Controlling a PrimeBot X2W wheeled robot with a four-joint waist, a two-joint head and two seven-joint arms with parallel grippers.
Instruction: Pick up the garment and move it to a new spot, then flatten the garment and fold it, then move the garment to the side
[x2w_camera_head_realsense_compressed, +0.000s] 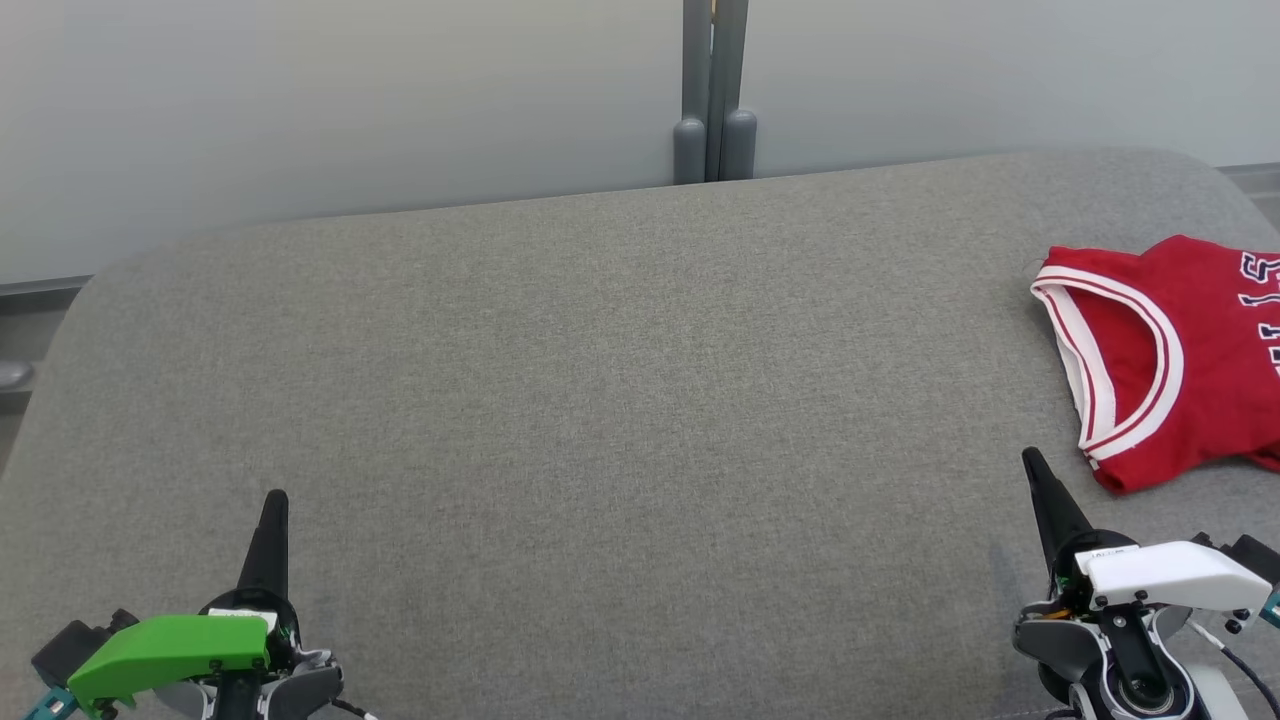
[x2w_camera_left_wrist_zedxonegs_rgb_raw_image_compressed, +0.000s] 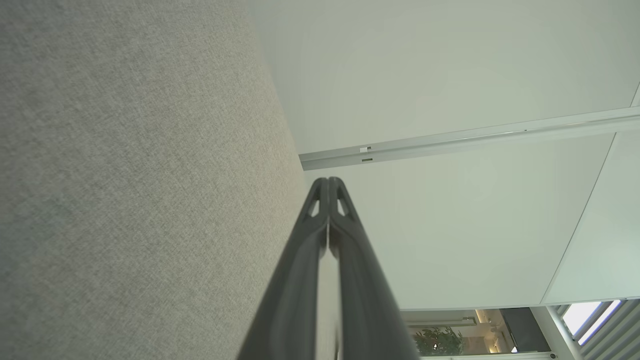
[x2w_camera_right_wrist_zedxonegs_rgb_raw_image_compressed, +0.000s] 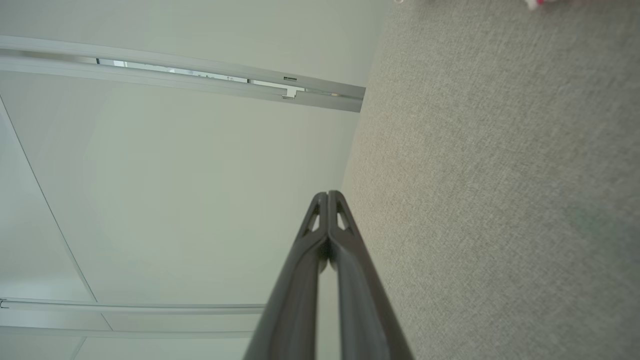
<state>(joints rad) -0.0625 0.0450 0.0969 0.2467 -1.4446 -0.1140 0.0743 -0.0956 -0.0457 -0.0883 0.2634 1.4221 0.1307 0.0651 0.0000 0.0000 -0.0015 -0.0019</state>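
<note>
Dark fingers pressed together: the left gripper (x2w_camera_head_realsense_compressed: 274, 505), under its green housing (x2w_camera_head_realsense_compressed: 160, 650), and the right gripper (x2w_camera_head_realsense_compressed: 1035, 470), under a white one (x2w_camera_head_realsense_compressed: 1170, 575), sit at the near edge of a desk (x2w_camera_head_realsense_compressed: 600, 400) covered in grey woven fabric. Each pair is closed to a single point and holds nothing. Seen from the wrists, the left fingers (x2w_camera_left_wrist_zedxonegs_rgb_raw_image_compressed: 300, 280) and the right fingers (x2w_camera_right_wrist_zedxonegs_rgb_raw_image_compressed: 350, 280) meet tip to tip and point across the fabric toward pale wall panels (x2w_camera_head_realsense_compressed: 350, 100).

Beyond the right gripper and to its right, near it but clear of it, lies the red jersey (x2w_camera_head_realsense_compressed: 1190, 350), trimmed in white and red stripes, with pale lettering on its chest. It lies flat at the desk's right side and is partly cut off by the picture's edge (so how neatly it is folded cannot be told). It sits straight on the fabric, in no basket or bin.

Judging by its compact shape and its place well off centre, the final step, setting the garment aside, looks done or close to it. Should work remain, the next move falls to the right arm: part the fingers, reach forward and right, and pinch the jersey's near edge without bunching it.
</note>
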